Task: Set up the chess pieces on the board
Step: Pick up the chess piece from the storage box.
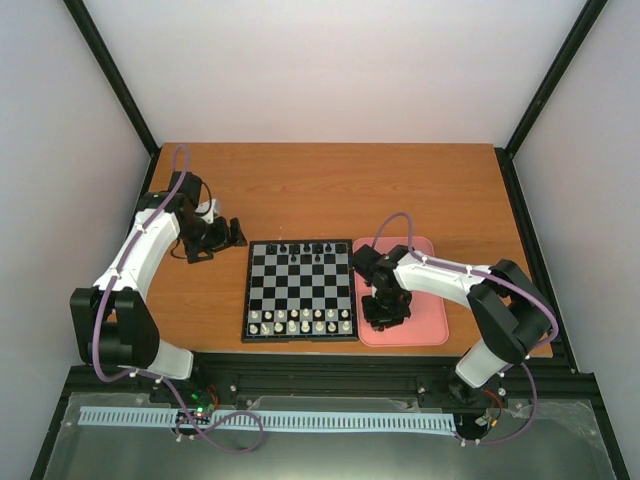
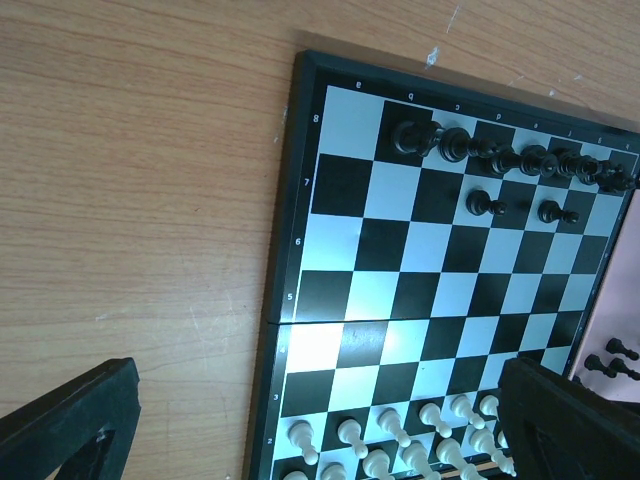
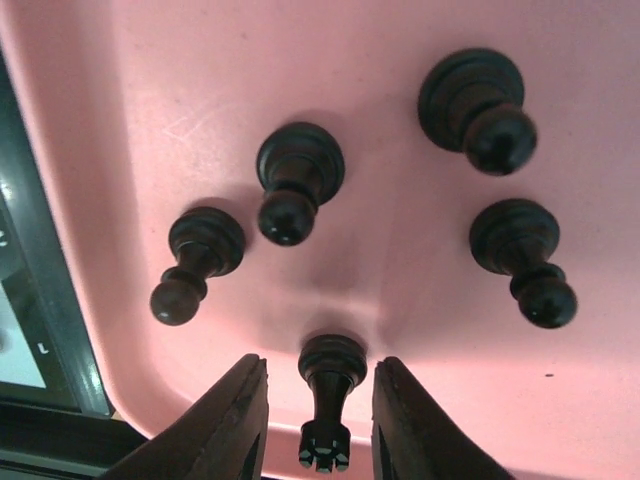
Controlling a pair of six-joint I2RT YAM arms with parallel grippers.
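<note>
1. The counter [image 1: 330, 190] is wood-grained. Its near edge is partly hidden behind the arm bases.
2. The board [image 1: 300, 290] lies flat by the middle of the near edge. The left wrist view cuts off its far right corner and part of the near rows.
3. A pink tray [image 1: 432, 328] sits just right of the board, toward the near right corner. The right arm covers much of it from above.
4. The left pincer [image 1: 228, 238] hovers near the left edge, beside the board's far left corner. Its fingers [image 2: 70, 425] are spread wide and hold nothing.
5. The right pincer [image 1: 386, 310] hangs over the tray's left part. Its fingers [image 3: 232, 425] are set narrow on either side of one dark piece with a notched top [image 3: 325, 400]. Slim gaps show on both sides, and we cannot tell whether the right finger touches its base.
6. The black chess pieces [image 2: 500, 158] fill most of the board's far row, but the far left corner square is bare. Two more [image 2: 485, 205] stand one row nearer. The row's right end crowds together, too small to count.
7. Four other dark pieces [image 3: 298, 180] stand apart on the tray.
8. White pieces [image 1: 300, 320] fill the two near rows. Their shapes are unclear from above.
</note>
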